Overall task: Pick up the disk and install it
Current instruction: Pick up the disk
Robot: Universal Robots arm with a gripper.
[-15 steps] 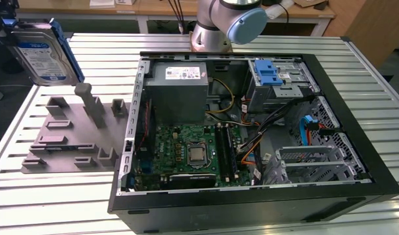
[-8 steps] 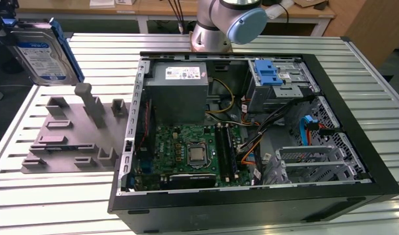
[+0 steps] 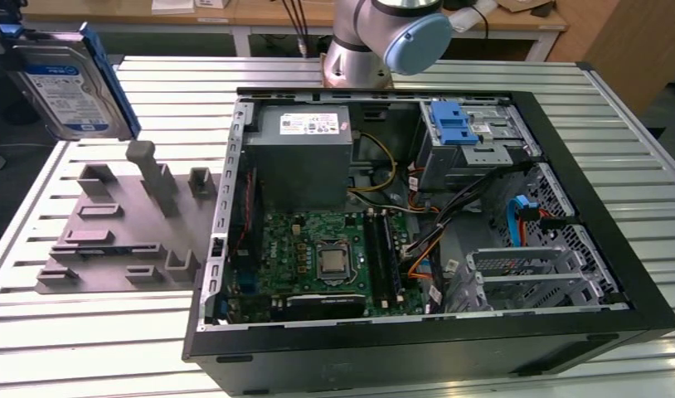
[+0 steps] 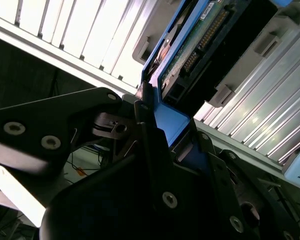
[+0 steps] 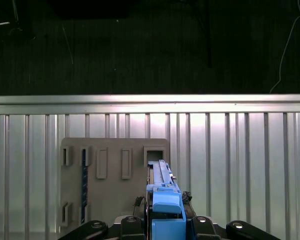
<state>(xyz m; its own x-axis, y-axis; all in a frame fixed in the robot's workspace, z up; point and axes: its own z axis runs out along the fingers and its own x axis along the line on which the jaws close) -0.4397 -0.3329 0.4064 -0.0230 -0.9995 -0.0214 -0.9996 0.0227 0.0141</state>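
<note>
The disk (image 3: 72, 83), a silver hard drive with a white-and-blue label in a blue plastic carrier, hangs in the air at the exterior view's far left, above the slatted table and clear of the grey holder. My gripper (image 5: 165, 222) is shut on the carrier's end, with black fingers (image 4: 145, 125) on either side of the blue plastic. The first wrist view shows the disk (image 5: 164, 192) edge-on, and its circuit-board side (image 4: 200, 45) faces the second wrist camera.
An open computer case (image 3: 603, 240) lies on the table (image 3: 94, 332) at the exterior view's right. It holds a blue-latched drive cage (image 3: 465, 124), a grey power supply (image 3: 304, 145) and a green motherboard (image 3: 327, 257). A grey slotted holder (image 3: 116, 224) lies beside the case, below the disk.
</note>
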